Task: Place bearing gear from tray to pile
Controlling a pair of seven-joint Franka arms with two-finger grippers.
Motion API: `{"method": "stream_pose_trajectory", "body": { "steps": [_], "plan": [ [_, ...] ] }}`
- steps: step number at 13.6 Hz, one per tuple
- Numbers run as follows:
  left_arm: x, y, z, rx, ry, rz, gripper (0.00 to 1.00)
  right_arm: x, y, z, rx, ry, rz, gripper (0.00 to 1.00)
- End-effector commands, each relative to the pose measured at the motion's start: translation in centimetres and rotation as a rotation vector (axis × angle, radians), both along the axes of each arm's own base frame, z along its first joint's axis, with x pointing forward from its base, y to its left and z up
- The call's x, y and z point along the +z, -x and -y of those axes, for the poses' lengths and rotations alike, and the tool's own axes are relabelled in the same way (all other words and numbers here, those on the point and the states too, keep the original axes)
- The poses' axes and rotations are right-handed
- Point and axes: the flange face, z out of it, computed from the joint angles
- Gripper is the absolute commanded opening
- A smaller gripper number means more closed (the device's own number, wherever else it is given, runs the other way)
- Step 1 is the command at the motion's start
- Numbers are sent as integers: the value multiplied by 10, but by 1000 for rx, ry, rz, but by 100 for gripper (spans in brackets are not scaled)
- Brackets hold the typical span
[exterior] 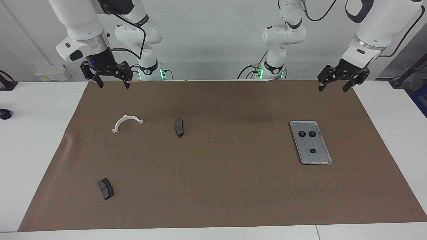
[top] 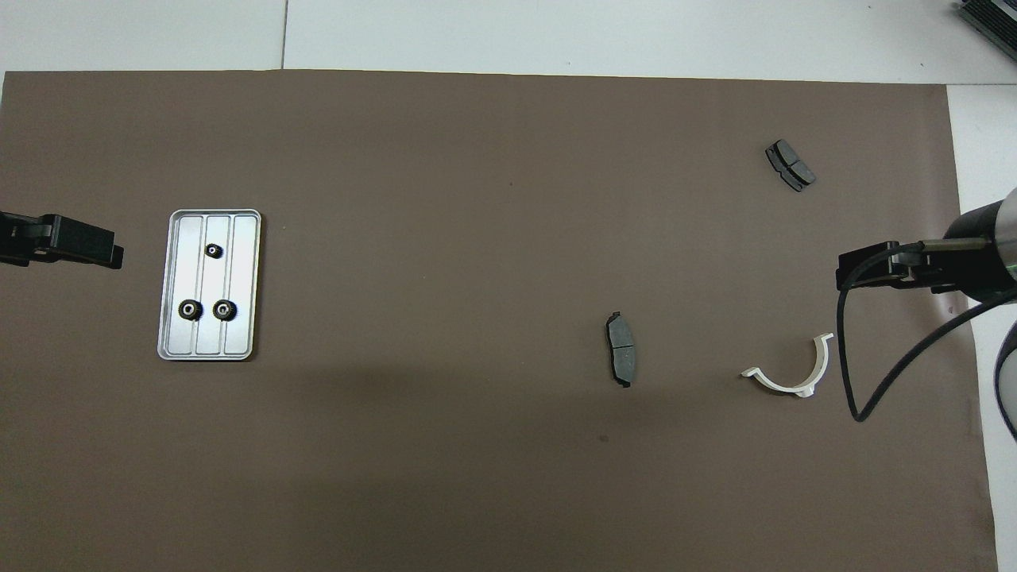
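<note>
A silver ridged tray (exterior: 305, 144) (top: 242, 270) lies on the brown mat toward the left arm's end of the table. Three small black bearing gears rest in it: two side by side (exterior: 302, 134) (exterior: 312, 133) at the end nearer the robots, and one (exterior: 312, 150) (top: 213, 250) farther out. No pile of gears is in view. My left gripper (exterior: 333, 89) (top: 87, 242) hangs open and empty above the mat's edge, beside the tray and well above it. My right gripper (exterior: 113, 86) (top: 870, 268) hangs open and empty over the mat's edge at the right arm's end.
A white half-ring bracket (exterior: 127, 122) (top: 794, 373) lies below the right gripper. One dark brake pad (exterior: 179, 127) (top: 621, 349) lies near the middle of the mat. Another brake pad (exterior: 105, 188) (top: 790, 165) lies farther from the robots, toward the right arm's end.
</note>
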Motion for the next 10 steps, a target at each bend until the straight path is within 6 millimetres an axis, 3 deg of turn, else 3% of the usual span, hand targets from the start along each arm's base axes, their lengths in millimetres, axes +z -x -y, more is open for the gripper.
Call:
{"method": "stream_pose_trajectory", "body": {
  "steps": [1, 10],
  "plan": [
    [1, 7, -2, -12, -16, 22, 100, 0, 7, 2, -5, -1, 5, 100],
    [-5, 9, -5, -4, -16, 29, 100, 0, 7, 1, -4, -3, 5, 100]
  ]
}}
